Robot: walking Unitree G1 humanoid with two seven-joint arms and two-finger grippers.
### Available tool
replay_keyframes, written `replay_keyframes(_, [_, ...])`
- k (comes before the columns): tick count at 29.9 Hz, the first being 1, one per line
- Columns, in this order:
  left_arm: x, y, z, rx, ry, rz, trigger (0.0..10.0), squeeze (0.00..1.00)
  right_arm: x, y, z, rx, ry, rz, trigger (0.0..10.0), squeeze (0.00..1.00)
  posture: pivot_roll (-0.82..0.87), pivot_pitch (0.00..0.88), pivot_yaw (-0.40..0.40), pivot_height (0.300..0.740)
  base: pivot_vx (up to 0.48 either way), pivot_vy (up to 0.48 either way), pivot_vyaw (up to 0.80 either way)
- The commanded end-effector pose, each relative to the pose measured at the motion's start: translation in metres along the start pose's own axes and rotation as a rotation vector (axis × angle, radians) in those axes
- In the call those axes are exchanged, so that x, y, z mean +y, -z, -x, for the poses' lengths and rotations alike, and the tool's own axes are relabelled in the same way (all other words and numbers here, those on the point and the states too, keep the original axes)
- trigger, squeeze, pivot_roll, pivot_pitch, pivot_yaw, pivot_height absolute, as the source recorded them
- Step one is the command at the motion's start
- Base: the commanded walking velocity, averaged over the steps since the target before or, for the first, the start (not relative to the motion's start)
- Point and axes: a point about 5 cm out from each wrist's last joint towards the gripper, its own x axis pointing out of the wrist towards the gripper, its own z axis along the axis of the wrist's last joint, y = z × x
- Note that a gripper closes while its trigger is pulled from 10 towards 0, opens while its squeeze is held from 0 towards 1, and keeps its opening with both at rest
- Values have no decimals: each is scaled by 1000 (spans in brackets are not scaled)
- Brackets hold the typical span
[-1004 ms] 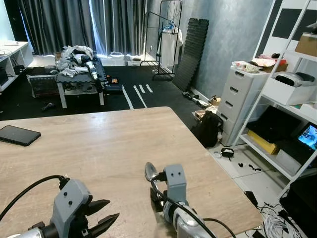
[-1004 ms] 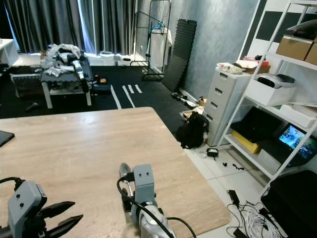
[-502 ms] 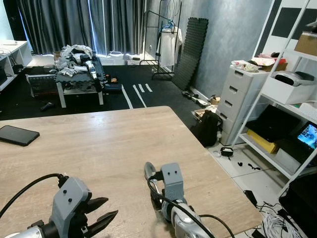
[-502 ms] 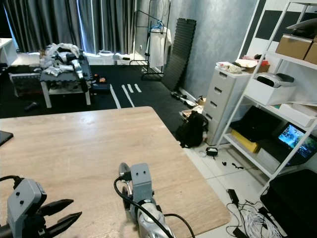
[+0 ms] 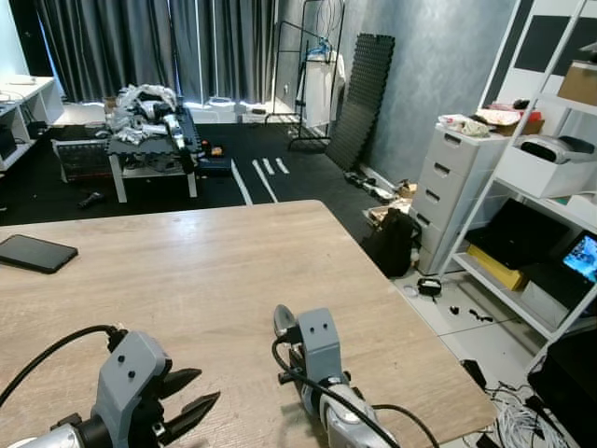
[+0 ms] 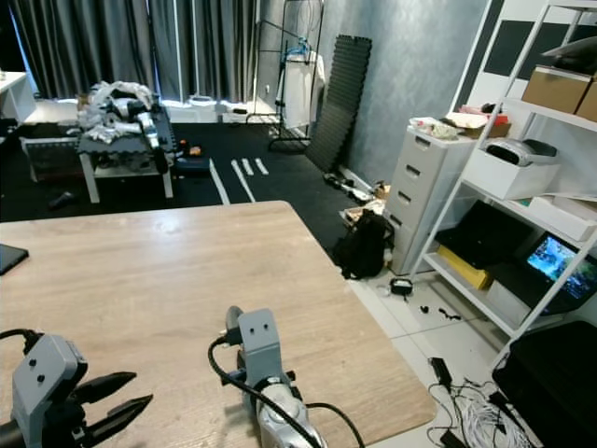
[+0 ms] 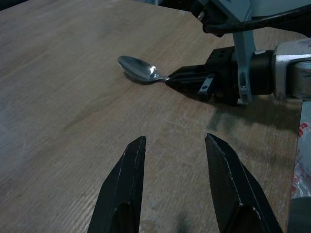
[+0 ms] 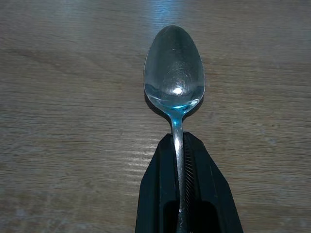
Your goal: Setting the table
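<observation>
Even, sharp daylight from curtained windows; wrist views dimmer.

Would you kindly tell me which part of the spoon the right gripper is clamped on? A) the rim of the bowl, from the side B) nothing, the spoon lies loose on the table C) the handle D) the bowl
C: in the right wrist view the right gripper is shut on the handle of the spoon, with the bowl sticking out in front over the wooden table.
</observation>
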Motion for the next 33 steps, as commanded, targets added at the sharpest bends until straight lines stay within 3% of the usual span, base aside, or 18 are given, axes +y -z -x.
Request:
replay_keyframes(1, [0, 3, 0, 15, -9, 4, 10000, 0, -15, 27, 4, 110, 63, -16, 0, 0, 148, 55, -3, 740, 0, 0, 0])
replay_keyframes(8, [3, 8, -1, 29, -46, 15, 10000, 0, -24, 17, 5, 55, 107, -63, 0, 0, 144, 51, 0, 740, 0, 0, 0])
replay_keyframes(10, [11, 11, -2, 22, -124, 27, 10000, 0, -33, -10, 10, -115, 125, -148, 0, 0, 143, 50, -1, 740, 0, 0, 0])
replay_keyframes(12, [16, 8, -3, 0, -163, 34, 10000, 0, -44, -34, 21, -273, 147, -222, 10000, 0, 141, 50, 0, 740, 0, 0, 0])
replay_keyframes(13, [16, 8, -3, 0, -163, 34, 10000, 0, -44, -34, 21, -273, 147, -222, 10000, 0, 141, 50, 0, 740, 0, 0, 0])
replay_keyframes(15, [17, -2, -5, -42, -165, 24, 10000, 0, -61, -48, 36, -376, 186, -282, 10000, 0, 129, 51, 7, 740, 0, 0, 0])
replay_keyframes(19, [18, -9, -10, -68, -188, -4, 10000, 0, -69, -53, 47, -433, 207, -284, 10000, 0, 123, 51, 10, 740, 0, 0, 0])
replay_keyframes(22, [23, -14, -24, -112, -322, -39, 10000, 0, -68, -53, 64, -500, 180, -294, 10000, 0, 106, 53, 21, 740, 0, 0, 0])
replay_keyframes(23, [25, -12, -30, -128, -429, -32, 10000, 0, -61, -47, 70, -505, 143, -290, 10000, 0, 102, 53, 26, 740, 0, 0, 0])
replay_keyframes(25, [27, -10, -31, -130, -479, -26, 10000, 0, -58, -44, 71, -502, 129, -288, 10000, 0, 100, 56, 31, 740, 0, 0, 0])
replay_keyframes(27, [26, 1, -34, -102, -614, -17, 10000, 0, -50, -33, 77, -488, 95, -284, 10000, 0, 98, 60, 34, 740, 0, 0, 0])
replay_keyframes(31, [19, 23, -36, 19, -657, 15, 10000, 0, -50, -29, 81, -492, 109, -286, 10000, 0, 101, 66, 28, 740, 0, 0, 0])
replay_keyframes(33, [16, 28, -35, 22, -669, 49, 10000, 0, -54, -27, 83, -489, 135, -299, 10000, 0, 97, 69, 25, 740, 0, 0, 0])
